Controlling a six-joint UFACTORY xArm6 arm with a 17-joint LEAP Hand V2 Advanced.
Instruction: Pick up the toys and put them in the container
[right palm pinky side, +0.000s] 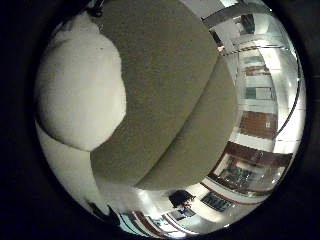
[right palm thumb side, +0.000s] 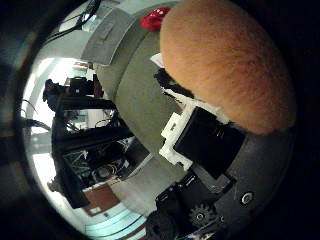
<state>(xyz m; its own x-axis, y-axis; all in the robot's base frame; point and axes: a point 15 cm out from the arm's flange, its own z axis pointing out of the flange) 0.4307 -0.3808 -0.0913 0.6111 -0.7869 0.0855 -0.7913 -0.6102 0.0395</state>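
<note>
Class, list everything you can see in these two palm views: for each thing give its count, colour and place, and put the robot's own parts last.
Plush toy: one, orange and fuzzy, close against the palm, beside the hand's parts.
Red object: one, red, on the olive-grey surface beyond the plush toy.
Surface: one, olive-grey, round-edged, under the hand.
White rounded thing: one, white, very close to the palm; what it is I cannot tell.
Hand: one, white and black parts, geared, beside the plush toy.
</note>
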